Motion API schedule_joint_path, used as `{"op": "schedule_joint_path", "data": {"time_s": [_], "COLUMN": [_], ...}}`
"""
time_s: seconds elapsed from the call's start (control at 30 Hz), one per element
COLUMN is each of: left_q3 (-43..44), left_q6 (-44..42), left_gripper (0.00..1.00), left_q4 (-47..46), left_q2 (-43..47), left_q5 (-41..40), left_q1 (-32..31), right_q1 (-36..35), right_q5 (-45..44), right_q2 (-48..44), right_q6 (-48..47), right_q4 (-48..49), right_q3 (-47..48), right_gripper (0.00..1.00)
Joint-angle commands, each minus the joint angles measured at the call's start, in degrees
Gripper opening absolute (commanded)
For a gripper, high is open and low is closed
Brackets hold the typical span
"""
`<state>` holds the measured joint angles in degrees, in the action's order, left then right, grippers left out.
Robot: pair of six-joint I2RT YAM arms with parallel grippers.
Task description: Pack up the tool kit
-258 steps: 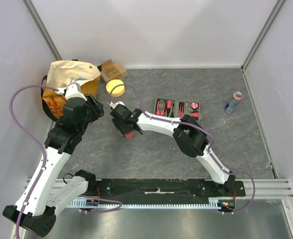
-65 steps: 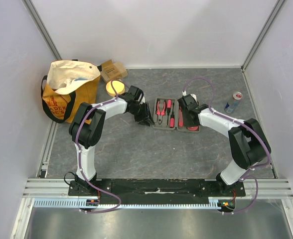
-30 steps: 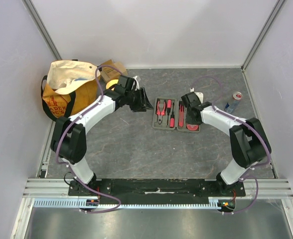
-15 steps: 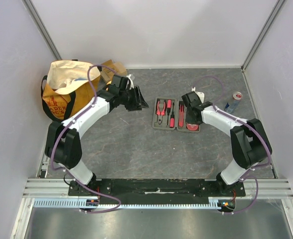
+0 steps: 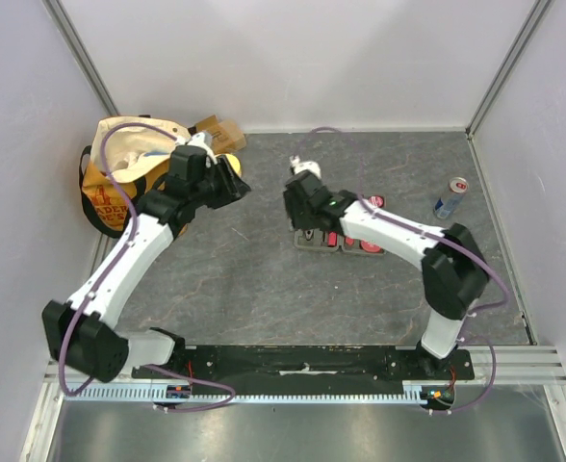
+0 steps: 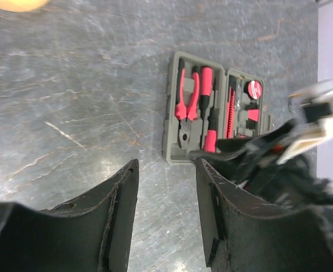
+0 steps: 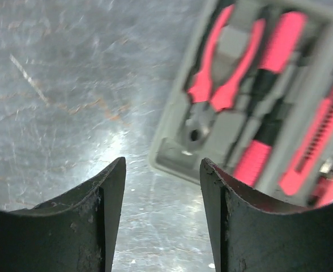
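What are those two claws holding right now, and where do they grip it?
Nothing. The left gripper and the right gripper are both open and empty; the right one is at the edge of the tool kit.

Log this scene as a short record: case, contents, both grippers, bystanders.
case: open flat
contents: pliers, knife seated in slots
left gripper: open, empty, apart from case, near bag
right gripper: open, empty, at case corner by pliers
bystanders: bag far left, can far right
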<state>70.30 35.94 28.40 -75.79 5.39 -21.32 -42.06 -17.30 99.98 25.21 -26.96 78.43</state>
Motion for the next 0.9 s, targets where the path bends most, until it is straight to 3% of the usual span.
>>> {"op": "schedule_joint_path", "data": {"time_s": [0.0, 0.23, 0.4, 0.67, 0.73, 0.87], "left_q3": [-3.5, -8.42, -9.92, -10.01, -10.18, -12.72], "left_q6": [-0.53, 1.14, 2.11, 2.9, 3.08, 2.73], "left_gripper": [0.52, 0.55, 0.55, 0.55, 0.55, 0.61], "left_q4": [0.6, 0.69, 1.04, 0.95, 0.6, -2.81], "left_q2": [7.22, 13.21, 13.74, 12.42, 11.98, 9.18], "left_q5": [-8.19, -9.08, -7.76, -3.64, -2.06, 4.87], "left_q1": [1.19, 2.25, 2.6, 3.13, 3.48, 6.1], "right_q1": [-3.11, -4.78, -5.13, -5.13, -5.13, -5.22], "right_q5": [1.12, 1.04, 3.58, 5.17, 5.17, 5.52], "right_q2": [6.7, 10.67, 12.6, 15.59, 15.68, 15.51], "right_q6": [-1.48, 0.45, -0.95, -2.89, -2.8, -2.71], "right_q4": [0.07, -0.11, 2.52, 4.72, 5.34, 5.69], "right_q3": [2.86, 2.6, 1.02, -0.12, -0.74, -0.74], "right_gripper": [0.62, 0.59, 0.51, 0.45, 0.36, 0.05]}}
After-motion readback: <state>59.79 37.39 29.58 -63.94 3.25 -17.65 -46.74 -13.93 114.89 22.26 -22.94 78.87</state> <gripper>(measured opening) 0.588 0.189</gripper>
